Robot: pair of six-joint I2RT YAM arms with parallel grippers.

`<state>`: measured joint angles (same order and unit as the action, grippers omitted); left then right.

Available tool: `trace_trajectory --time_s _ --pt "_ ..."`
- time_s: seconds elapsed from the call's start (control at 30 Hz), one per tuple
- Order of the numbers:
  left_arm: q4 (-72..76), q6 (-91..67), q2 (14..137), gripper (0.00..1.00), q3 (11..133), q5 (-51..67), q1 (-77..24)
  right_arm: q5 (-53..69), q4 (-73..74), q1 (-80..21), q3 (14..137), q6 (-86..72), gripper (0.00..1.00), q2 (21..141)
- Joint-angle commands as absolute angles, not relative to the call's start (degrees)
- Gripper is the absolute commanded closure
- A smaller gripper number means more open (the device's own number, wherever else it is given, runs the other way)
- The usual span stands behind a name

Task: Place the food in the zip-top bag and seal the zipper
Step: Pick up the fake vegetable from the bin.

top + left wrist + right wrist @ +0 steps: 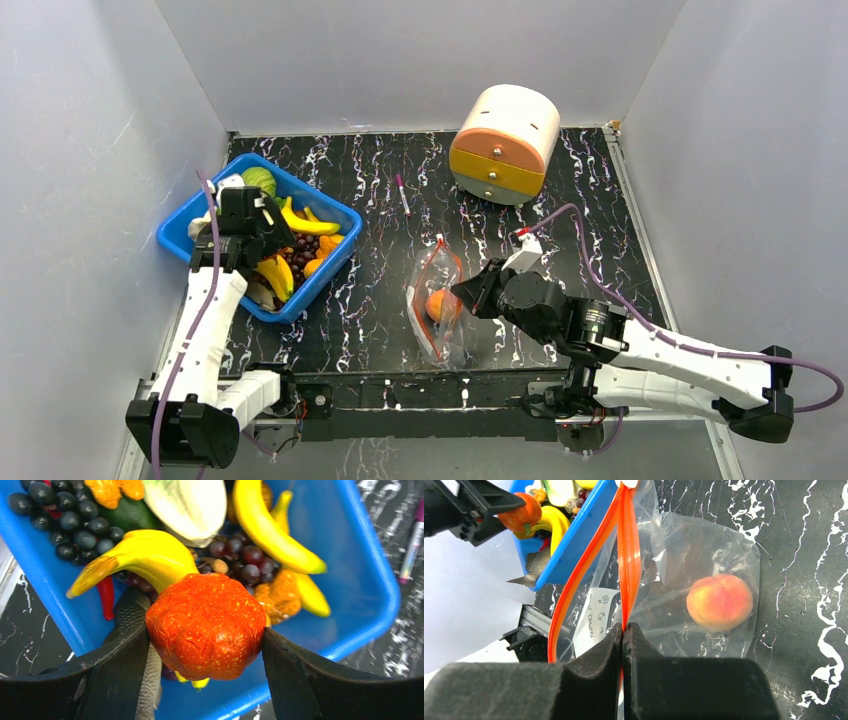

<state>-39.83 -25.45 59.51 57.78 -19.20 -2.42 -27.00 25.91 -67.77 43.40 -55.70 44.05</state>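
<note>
My left gripper is shut on a bumpy red-orange round fruit and holds it just above the blue bin. In the top view this gripper is over the bin. Bananas, dark grapes and a pale green cabbage lie in the bin. The clear zip-top bag lies mid-table with an orange peach-like fruit inside. My right gripper is shut on one side of the red-orange zipper strip; the other side bows away, so the mouth is open.
A cream and orange drawer unit stands at the back. A purple pen lies between it and the bin. White walls enclose the black marbled table.
</note>
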Motion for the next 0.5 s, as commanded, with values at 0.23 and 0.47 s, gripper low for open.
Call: trace_trajectory --time_s 0.23,0.47 --pt "-46.02 -20.81 56.64 0.51 63.98 7.91 -2.20 -28.05 23.48 -67.76 44.65 -57.03 1.00 44.92" --pt "-45.50 -20.48 58.25 0.52 63.85 26.11 -2.27 -28.99 22.81 -67.76 46.04 -58.07 1.00 47.33"
